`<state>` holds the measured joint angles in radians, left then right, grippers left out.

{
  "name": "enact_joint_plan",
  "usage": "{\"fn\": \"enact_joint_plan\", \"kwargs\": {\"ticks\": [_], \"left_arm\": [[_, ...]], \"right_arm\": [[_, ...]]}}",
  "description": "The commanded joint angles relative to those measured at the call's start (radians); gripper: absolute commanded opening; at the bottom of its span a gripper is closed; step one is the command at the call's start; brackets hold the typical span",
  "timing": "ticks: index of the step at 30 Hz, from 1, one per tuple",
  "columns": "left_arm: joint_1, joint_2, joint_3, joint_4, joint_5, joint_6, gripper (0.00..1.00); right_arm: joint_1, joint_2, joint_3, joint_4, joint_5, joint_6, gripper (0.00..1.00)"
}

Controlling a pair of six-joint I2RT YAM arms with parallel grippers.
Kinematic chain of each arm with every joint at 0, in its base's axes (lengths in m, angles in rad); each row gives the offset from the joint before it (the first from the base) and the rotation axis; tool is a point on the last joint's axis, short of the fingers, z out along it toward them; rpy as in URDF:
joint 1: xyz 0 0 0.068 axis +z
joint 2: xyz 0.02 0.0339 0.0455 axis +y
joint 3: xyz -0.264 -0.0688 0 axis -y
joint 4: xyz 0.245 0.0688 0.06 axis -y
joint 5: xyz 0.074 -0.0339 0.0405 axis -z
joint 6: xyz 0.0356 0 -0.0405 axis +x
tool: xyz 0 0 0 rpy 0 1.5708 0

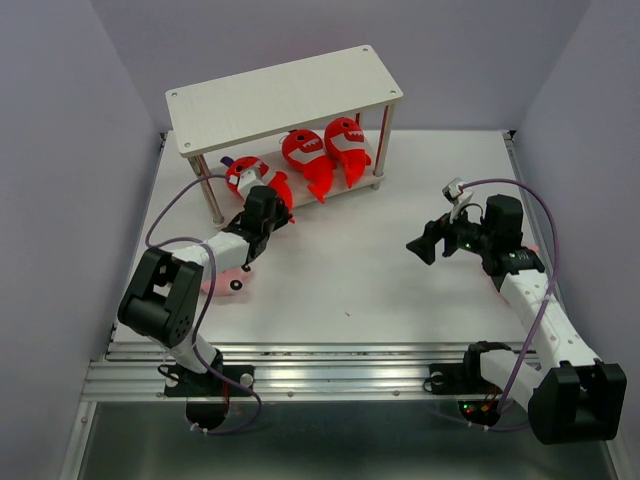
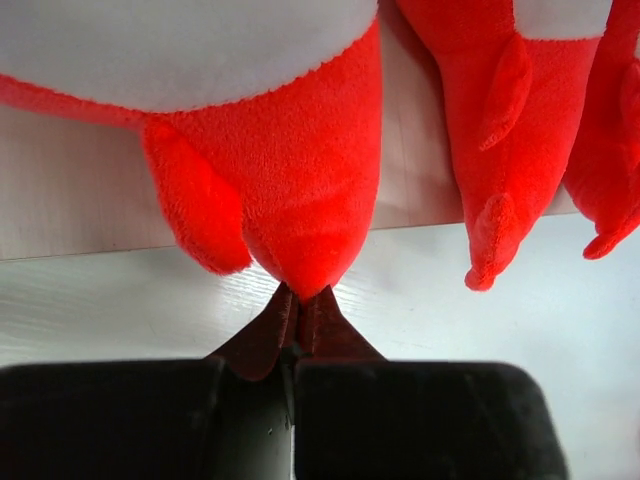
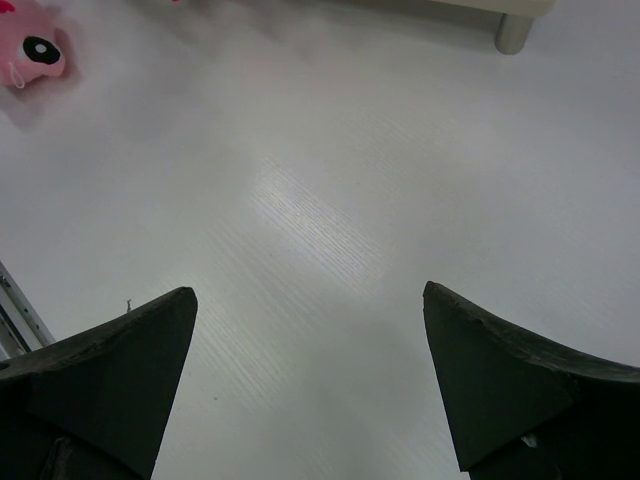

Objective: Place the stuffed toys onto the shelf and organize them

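Left gripper [image 2: 300, 303]: the jaws are closed against each other with no visible gap. The fingertips touch the tail end of the left shark [image 2: 300, 180]. Whether any fabric is pinched cannot be told.

Right gripper [image 3: 308, 290]: the jaws are spread wide with nothing between them. It hovers over the bare table [image 1: 360, 290], well apart from the shelf [image 1: 285, 95].

Toy positions:
- Three red sharks lie side by side on the lower tier, tails pointing toward the arms. The middle shark [image 1: 308, 160] and right shark [image 1: 347, 148] are untouched.
- One pink toy [image 1: 230, 284] lies on the table beside the left arm, off the shelf.
- The top tier carries no toy.
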<state>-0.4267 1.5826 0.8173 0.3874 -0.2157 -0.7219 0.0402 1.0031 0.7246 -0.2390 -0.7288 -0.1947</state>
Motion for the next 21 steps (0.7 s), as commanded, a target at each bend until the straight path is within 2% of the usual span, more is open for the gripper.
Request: {"fn": "enact_joint_plan", "kwargs": {"ticks": [1, 4, 14, 21], "left_arm": [[-0.007, -0.024, 0.04, 0.024, 0.002, 0.056, 0.0], [-0.007, -0.024, 0.062, -0.005, 0.001, 0.104, 0.0], [-0.007, 0.019, 0.207, -0.188, 0.004, 0.429, 0.0], [0.002, 0.066, 0.273, -0.249, 0.036, 0.552, 0.0]], "right_arm": [[-0.006, -0.003, 0.045, 0.012, 0.0, -0.015, 1.0], [-0.006, -0.003, 0.045, 0.01, 0.0, -0.015, 1.0], [-0.006, -0.003, 0.045, 0.01, -0.003, -0.015, 1.0], [-0.006, -0.003, 0.045, 0.009, -0.001, -0.015, 1.0]]}}
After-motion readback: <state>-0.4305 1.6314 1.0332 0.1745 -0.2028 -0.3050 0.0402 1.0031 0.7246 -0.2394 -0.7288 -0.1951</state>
